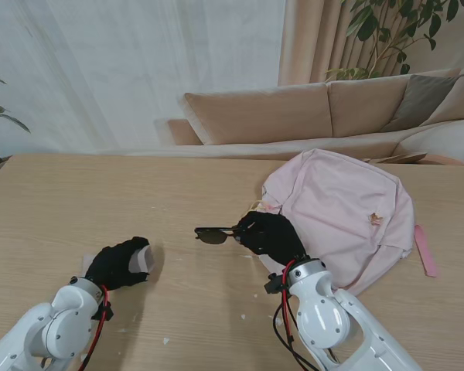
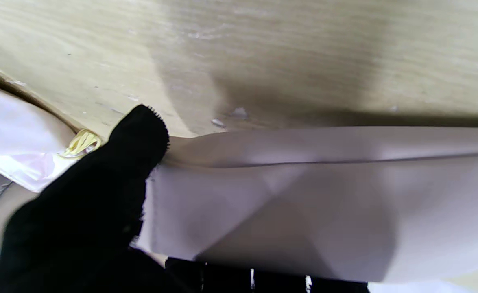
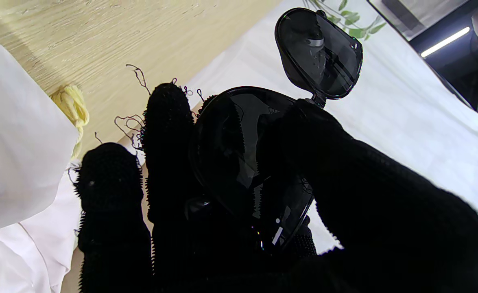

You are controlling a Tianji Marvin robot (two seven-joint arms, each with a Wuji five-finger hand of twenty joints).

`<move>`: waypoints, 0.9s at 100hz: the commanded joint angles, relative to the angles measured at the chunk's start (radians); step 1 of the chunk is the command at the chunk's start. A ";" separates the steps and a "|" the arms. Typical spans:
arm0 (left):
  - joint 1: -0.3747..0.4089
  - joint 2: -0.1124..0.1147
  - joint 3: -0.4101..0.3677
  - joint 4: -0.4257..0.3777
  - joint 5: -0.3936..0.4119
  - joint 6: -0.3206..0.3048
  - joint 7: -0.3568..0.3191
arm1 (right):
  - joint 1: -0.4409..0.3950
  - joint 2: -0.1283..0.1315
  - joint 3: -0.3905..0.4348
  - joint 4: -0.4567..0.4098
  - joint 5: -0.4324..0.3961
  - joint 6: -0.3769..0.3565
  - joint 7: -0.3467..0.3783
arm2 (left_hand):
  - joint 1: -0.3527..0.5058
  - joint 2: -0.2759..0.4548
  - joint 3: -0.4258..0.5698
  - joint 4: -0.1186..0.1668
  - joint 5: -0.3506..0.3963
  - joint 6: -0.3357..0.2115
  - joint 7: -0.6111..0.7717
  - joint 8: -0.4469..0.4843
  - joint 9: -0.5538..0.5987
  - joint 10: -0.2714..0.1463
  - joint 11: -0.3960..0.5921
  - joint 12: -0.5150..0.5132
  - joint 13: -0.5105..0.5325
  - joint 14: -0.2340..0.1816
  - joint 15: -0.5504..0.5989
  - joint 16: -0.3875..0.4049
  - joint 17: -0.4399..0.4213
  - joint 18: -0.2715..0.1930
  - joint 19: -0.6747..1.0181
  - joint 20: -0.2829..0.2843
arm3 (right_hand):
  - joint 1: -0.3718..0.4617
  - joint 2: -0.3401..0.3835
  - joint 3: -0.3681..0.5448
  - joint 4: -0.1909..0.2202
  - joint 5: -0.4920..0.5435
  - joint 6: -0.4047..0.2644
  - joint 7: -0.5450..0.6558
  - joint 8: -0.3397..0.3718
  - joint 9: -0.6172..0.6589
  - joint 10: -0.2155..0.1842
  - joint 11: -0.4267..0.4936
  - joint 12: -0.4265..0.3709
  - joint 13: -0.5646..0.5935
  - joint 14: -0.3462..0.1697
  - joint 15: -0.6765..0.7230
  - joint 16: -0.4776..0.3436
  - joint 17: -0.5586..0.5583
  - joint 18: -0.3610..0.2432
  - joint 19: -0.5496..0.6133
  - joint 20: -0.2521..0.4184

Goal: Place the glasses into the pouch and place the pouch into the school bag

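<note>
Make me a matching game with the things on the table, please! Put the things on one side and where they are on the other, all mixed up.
Things:
1. dark sunglasses with black frame
2. pale grey fabric pouch
3. pink fabric school bag
4. tan sofa

Places:
A. lying flat on the wooden table's right side
B. beyond the table's far edge
C. in the black-gloved left hand
D. in the black-gloved right hand

Pairs: 1-D, 2-C, 3-A, 4-B
</note>
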 commanded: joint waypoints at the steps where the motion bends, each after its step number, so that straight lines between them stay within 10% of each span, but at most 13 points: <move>1: 0.019 -0.007 -0.006 -0.025 0.003 -0.021 0.005 | 0.000 0.000 -0.006 -0.008 0.006 0.002 0.027 | 0.077 0.103 0.058 0.070 0.013 -0.038 0.132 0.004 0.022 0.007 0.023 -0.005 0.028 0.003 0.035 0.034 0.013 0.013 0.061 0.010 | 0.070 0.033 0.068 -0.009 0.084 -0.038 0.105 0.034 0.052 0.022 0.032 0.008 0.044 0.015 0.020 0.012 0.007 0.015 0.038 -0.002; 48: 0.063 -0.027 -0.020 -0.079 0.035 -0.160 0.180 | 0.034 0.012 -0.018 -0.073 0.095 0.080 0.149 | 0.094 0.079 0.099 0.071 0.006 -0.029 0.225 0.038 0.057 0.008 0.051 0.011 0.065 0.001 0.103 0.067 0.042 0.023 0.132 0.009 | 0.067 0.017 0.092 0.009 0.087 0.010 0.104 0.017 0.066 0.057 0.065 0.022 0.079 0.037 0.066 0.026 0.049 0.047 0.085 0.012; 90: 0.038 -0.037 0.046 -0.097 0.113 -0.133 0.318 | 0.126 0.015 -0.072 -0.077 0.176 0.202 0.246 | 0.088 0.074 0.109 0.069 0.005 -0.023 0.225 0.038 0.043 0.010 0.039 0.005 0.060 -0.002 0.099 0.064 0.038 0.022 0.131 -0.002 | 0.065 0.009 0.101 0.016 0.089 0.026 0.107 0.006 0.070 0.067 0.086 0.032 0.092 0.042 0.089 0.031 0.068 0.057 0.103 0.014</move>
